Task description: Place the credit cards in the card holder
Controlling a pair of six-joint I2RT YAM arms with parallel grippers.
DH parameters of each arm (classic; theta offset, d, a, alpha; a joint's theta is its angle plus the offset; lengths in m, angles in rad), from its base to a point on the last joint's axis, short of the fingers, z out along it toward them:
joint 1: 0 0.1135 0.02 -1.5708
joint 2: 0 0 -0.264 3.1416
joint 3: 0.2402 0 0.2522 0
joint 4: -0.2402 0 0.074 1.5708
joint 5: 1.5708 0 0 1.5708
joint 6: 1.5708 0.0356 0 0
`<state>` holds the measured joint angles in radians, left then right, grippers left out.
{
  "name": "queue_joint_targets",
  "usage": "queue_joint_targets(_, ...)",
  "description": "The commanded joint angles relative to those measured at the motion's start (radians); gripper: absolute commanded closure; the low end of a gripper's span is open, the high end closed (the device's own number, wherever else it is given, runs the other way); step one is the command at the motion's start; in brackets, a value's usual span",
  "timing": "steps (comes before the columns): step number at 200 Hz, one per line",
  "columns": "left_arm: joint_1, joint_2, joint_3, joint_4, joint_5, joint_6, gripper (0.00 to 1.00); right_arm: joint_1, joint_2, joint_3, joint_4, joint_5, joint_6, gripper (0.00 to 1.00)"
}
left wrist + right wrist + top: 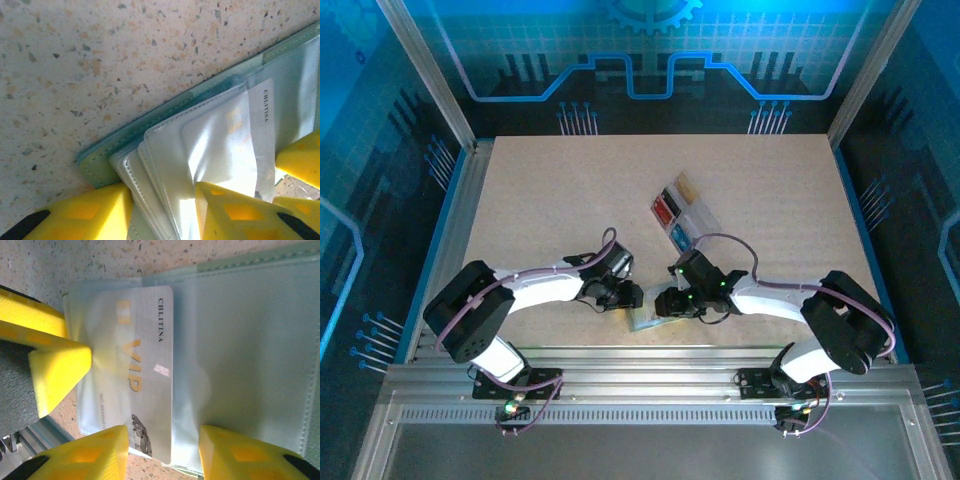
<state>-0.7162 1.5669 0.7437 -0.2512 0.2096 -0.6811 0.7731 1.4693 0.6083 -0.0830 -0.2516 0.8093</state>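
Speckled table [540, 200], open card holder [250, 340], pale credit card [145, 365]

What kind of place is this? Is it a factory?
More likely a robot test lab, I think: the left arm and right arm are bolted to a metal rail frame, by a speckled table boxed in by blue circuit-pattern walls.

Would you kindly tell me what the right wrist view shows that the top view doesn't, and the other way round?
Right wrist: the pale card reads VIP in gold and looks partway into a clear sleeve, its end between the fingers of the open right gripper. Top: the clear tray holding coloured cards, farther back. Shared: the green wallet lying open on the table.
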Motion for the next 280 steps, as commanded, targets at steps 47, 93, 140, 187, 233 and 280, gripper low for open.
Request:
queue_joint_targets(47,0.035,-0.056,-0.059,0.037,0.128,-0.030,0.67,-0.043,0.065,0.076,-0.047,-0.031,-0.053,0.70)
queue_joint_targets(93,0.045,-0.057,-0.065,0.040,0.124,-0.026,0.74,-0.045,0.100,0.093,-0.031,-0.058,-0.056,0.78)
queue_joint_targets(140,0.043,0.004,-0.088,0.089,0.128,-0.027,0.78,-0.003,0.116,0.136,-0.020,-0.059,-0.049,0.92)
queue_joint_targets(187,0.041,0.033,-0.096,0.122,0.134,-0.041,0.79,0.028,0.150,0.178,-0.034,-0.047,-0.057,0.82)
queue_joint_targets(233,0.041,0.032,-0.099,0.118,0.125,-0.032,0.78,0.029,-0.021,0.217,-0.330,0.171,-0.109,0.60)
queue_joint_targets(280,0.029,0.086,-0.078,0.152,0.137,-0.044,0.78,0.036,-0.142,0.286,-0.655,0.503,-0.122,0.41)
